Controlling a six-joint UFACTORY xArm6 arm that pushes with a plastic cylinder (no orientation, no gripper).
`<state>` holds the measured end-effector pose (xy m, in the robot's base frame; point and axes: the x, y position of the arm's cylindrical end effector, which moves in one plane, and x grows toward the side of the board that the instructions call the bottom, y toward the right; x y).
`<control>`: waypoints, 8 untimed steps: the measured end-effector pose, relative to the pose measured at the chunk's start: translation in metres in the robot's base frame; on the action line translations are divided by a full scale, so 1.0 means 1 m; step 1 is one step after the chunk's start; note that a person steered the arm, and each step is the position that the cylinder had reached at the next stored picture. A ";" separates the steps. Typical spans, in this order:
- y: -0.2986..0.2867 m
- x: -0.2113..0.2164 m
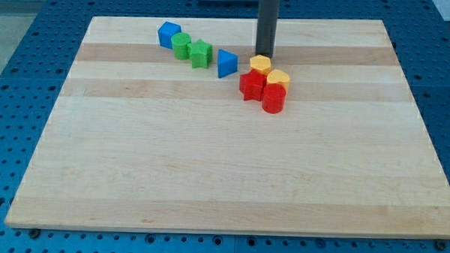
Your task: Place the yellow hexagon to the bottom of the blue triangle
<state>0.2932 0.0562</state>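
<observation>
The yellow hexagon [260, 65] lies near the board's top middle, just right of the blue triangle [226, 63]. My tip [264, 55] stands right above the hexagon, at its top edge, touching or nearly so. A second yellow block [278, 78] sits at the hexagon's lower right. A red star-like block [251, 85] lies directly below the hexagon and a red cylinder [274, 98] below the second yellow block; these are packed together.
A blue block [168, 34], a green cylinder [182, 45] and a green star-like block [200, 53] form a slanting row left of the blue triangle. The wooden board [224, 164] lies on a blue perforated table.
</observation>
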 end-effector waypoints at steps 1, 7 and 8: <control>0.013 -0.005; 0.018 0.062; 0.048 0.078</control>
<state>0.3710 0.1046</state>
